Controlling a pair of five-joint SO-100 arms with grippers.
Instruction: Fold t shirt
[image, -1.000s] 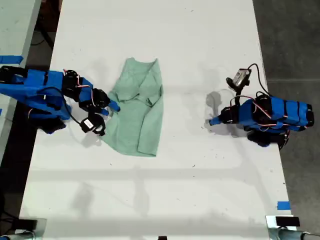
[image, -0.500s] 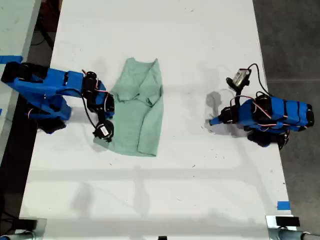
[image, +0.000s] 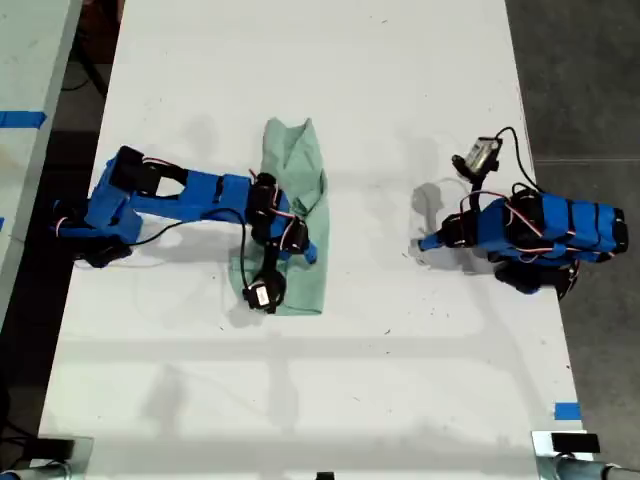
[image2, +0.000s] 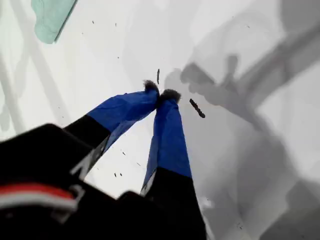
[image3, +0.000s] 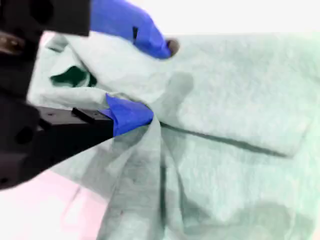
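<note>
Cloth is bunched between the tips of my second gripper (image3: 150, 80), its jaws parted with a fold of the t shirt (image: 300, 200) caught between them; whether they truly pinch it I cannot tell. The shirt lies folded narrow near the middle of the white table (image: 400, 380), under that arm in the exterior view. My first gripper (image2: 161, 94) sits with tips together, holding nothing, well apart toward the exterior view's right. If the hold is loose, the fold could slip and fall askew. There is open table on every side, with edges far off.
</note>
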